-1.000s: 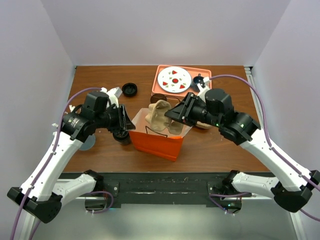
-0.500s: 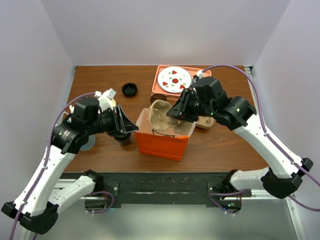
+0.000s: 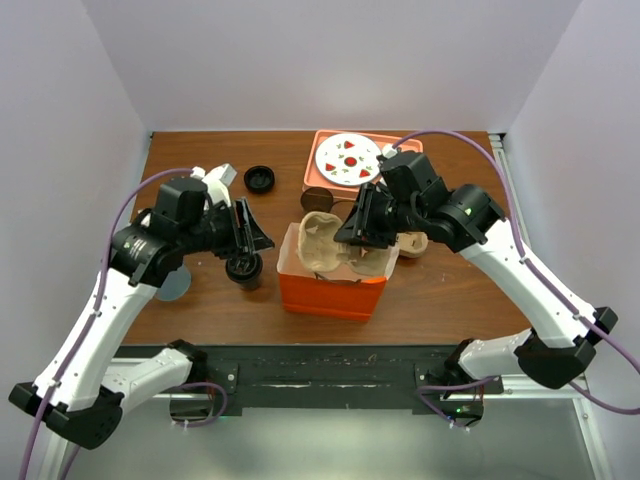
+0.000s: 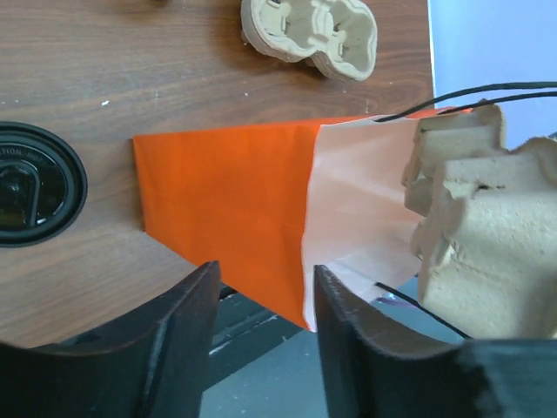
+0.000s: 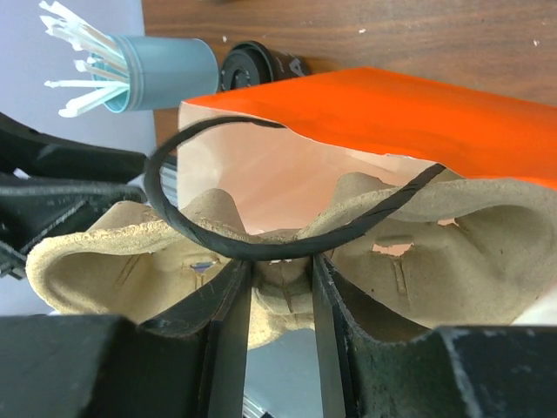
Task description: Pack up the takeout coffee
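Nearest on the tabletop (image 3: 440, 295), an orange bag (image 3: 330, 290) with the takeout coffee (image 3: 243, 268) upright just to its left, outside it. Close by that cup, left gripper (image 3: 258, 238) spread and empty; over the bag's mouth, right gripper (image 3: 350, 232) clenched on a pulp cup carrier (image 3: 318, 240). Farther back, a second carrier (image 3: 412, 243), a black disc (image 3: 259, 178) and a pink tray (image 3: 313, 178).

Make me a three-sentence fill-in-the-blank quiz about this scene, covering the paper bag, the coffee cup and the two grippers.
1. The right gripper is shut on a pulp cup carrier held in the mouth of the ____ paper bag.
2. In the top view, the takeout coffee stands on the table to the ____ of that bag.
3. The left gripper hangs at the bag's edge with its jaws ____.

Missing words: orange; left; open.
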Robot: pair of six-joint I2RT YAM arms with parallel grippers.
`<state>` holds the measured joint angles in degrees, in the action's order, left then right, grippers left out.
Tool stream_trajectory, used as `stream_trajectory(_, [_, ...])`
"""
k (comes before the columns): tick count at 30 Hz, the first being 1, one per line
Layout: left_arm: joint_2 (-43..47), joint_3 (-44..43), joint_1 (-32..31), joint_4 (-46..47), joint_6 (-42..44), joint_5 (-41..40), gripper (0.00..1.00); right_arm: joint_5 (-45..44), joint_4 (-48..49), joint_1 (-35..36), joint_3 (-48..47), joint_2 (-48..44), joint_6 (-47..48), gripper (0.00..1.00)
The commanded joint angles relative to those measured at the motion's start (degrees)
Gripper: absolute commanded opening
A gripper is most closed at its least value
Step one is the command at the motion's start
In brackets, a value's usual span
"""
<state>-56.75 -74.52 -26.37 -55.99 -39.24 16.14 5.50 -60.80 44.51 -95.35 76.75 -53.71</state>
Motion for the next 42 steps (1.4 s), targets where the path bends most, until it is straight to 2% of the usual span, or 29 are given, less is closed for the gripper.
stream_trajectory(1, [-1.7, -0.9, -0.1, 4.5, 3.6, 1.2, 0.49, -0.2, -2.7, 0.8, -1.2, -0.2, 0.3, 0.34])
stream_trajectory(10, [0.1, 2.6, -0.1, 11.3, 5.4, 6.3, 0.49, -4.5, -4.4, 3.6, -2.6, 2.3, -1.6, 0.33])
stream_trajectory(16, [0.0, 5.2, -0.1, 11.9, 6.4, 8.4, 0.48, -5.4, -6.3, 4.4, -4.7, 4.2, -1.9, 0.33])
stream_trajectory(24, [0.8, 6.9, -0.1, 10.3, 7.0, 9.4, 0.46, -10.8, -11.6, 7.4, -10.5, 8.6, 0.8, 0.32])
stream_trajectory(30, [1.6, 8.7, -0.1, 11.7, 5.8, 11.0, 0.38, -16.7, -16.9, 12.6, -14.7, 11.8, 0.6, 0.31])
stream_trajectory(31, [1.6, 8.7, -0.1, 11.6, 5.9, 11.0, 0.33, -17.7, -17.4, 13.1, -14.9, 12.0, 0.3, 0.31])
stream_trajectory(34, [1.8, 8.4, -0.1, 11.0, 6.2, 10.5, 0.28, -19.6, -19.1, 14.5, -15.3, 12.9, -0.9, 0.31])
stream_trajectory(42, [1.8, 9.0, -0.1, 9.9, 6.9, 9.9, 0.27, -24.2, -22.0, 15.8, -16.4, 13.8, -3.8, 0.3])
